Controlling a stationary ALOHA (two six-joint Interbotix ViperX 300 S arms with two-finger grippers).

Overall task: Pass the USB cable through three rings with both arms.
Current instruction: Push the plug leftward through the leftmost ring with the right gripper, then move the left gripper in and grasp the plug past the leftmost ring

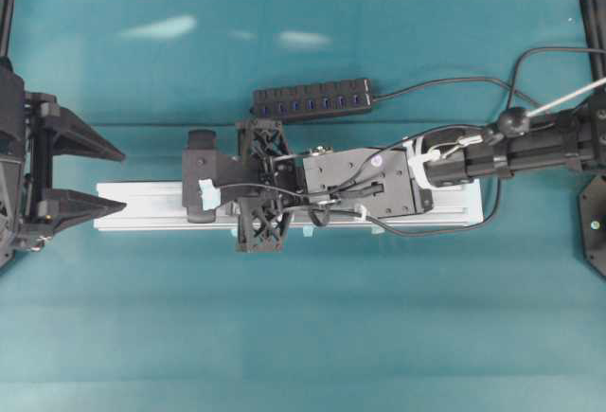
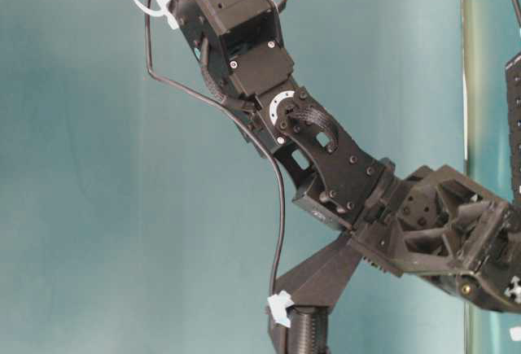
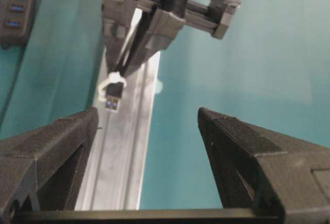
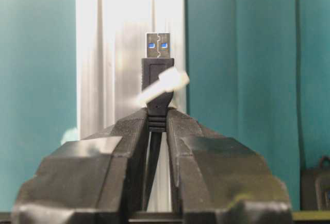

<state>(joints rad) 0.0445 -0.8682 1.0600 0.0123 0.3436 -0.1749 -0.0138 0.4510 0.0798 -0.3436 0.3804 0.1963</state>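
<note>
The whole scene sat on a teal table (image 1: 303, 336) with soft folds and 2 pale glints of overhead light near its far edge. The landmark was the silver rail (image 1: 151, 206), lying lengthwise across the middle of that surface. Beyond the rail, well clear of it, lay the black hub (image 1: 312, 99) with its row of blue sockets, a thin black lead curling away from the hub's end toward the right arm's side.

Over the rail, the right gripper (image 4: 157, 118) was stretched out along it, jaws pinched tight on the strain relief of the USB cable (image 4: 158, 72), the plug poking out past the fingertips with its blue-tipped metal end facing down the rail's length. A whitish ring (image 4: 165, 85) crossed the plug body, blurred; I couldn't tell whether the plug sat inside it or just beside it. The left wrist view showed the same plug above the rail with a pale loop around its neck.

At the rail's near end, the left gripper (image 1: 118, 181) waited with jaws spread wide, nothing between them, its fingers (image 3: 56, 147) framing the rail. The table-level view showed arm links against a plain teal backdrop.
</note>
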